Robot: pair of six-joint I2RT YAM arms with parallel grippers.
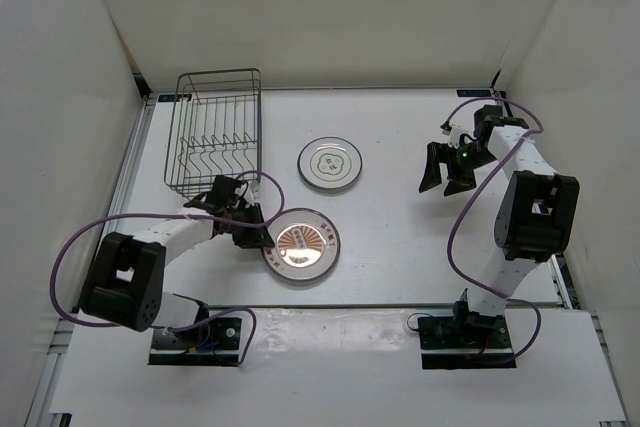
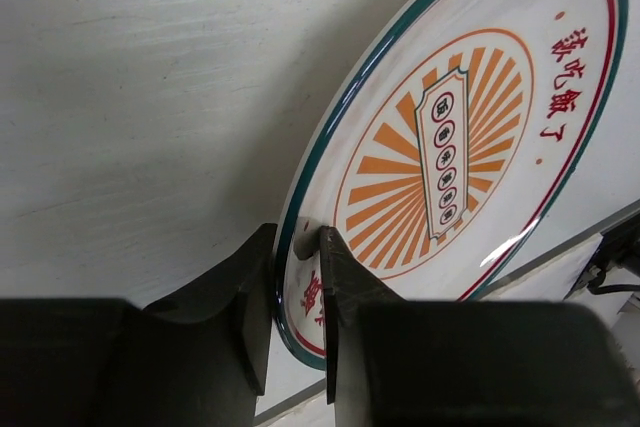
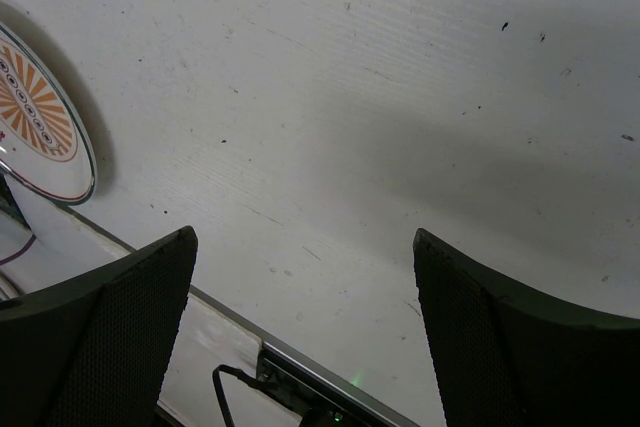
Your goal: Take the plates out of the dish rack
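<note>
The sunburst plate (image 1: pixel 305 244) lies on the table near the front, and fills the left wrist view (image 2: pixel 450 137). My left gripper (image 1: pixel 256 233) is opening around its left rim, one finger under the rim and one on the plate's face (image 2: pixel 297 237). A grey-ringed plate (image 1: pixel 330 164) lies flat on the table right of the dish rack (image 1: pixel 213 132). The rack stands at the back left with no plate showing in it. A third plate is not in view. My right gripper (image 1: pixel 445 175) hangs open and empty over the right side of the table (image 3: pixel 305 247).
White walls enclose the table on the left, back and right. The table's front edge (image 1: pixel 340 309) runs just behind the arm bases, with cables there. The sunburst plate also shows at the left edge of the right wrist view (image 3: pixel 40 117).
</note>
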